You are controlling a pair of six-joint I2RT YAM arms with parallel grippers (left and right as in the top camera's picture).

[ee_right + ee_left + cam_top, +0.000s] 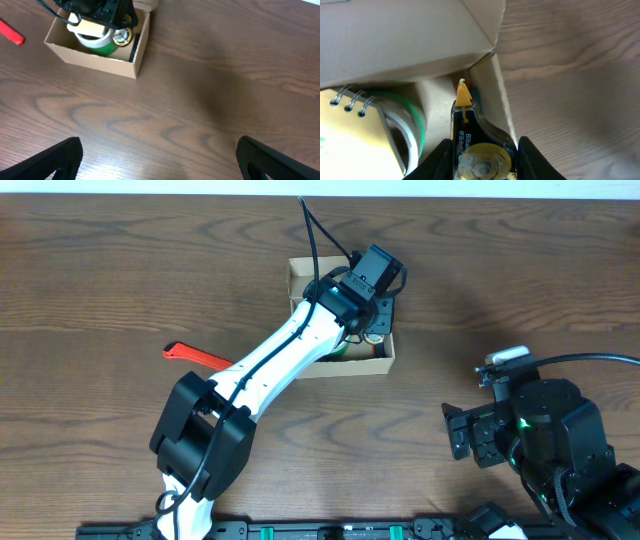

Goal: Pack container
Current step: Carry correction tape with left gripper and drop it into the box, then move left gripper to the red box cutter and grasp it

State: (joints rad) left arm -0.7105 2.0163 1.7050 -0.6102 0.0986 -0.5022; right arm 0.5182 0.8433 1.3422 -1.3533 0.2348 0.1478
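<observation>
One red tool [192,356] at left, its end hidden under the left arm. Container [365,364] sits mid-table, far side, mostly covered by left gripper [485,160], which is clamped on a black-yellow tape dispenser [465,125] inside. Right gripper [160,167] has its fingers wide apart, tips in view.

Reads as a robotics lab bench from my end, not a home or shop. The left arm [285,355] and right arm [545,430] sit on a black rail [330,532] along the near edge of the table [100,270]. Cable [312,235] runs in the open, and there's a green status light [521,423] on the right one. The top is bare wood-grain. The only props are a cardboard box [365,366] holding office bits, a spiral notebook [350,100] and a correction-tape dispenser [477,150], plus a red-handled tool [195,357].
</observation>
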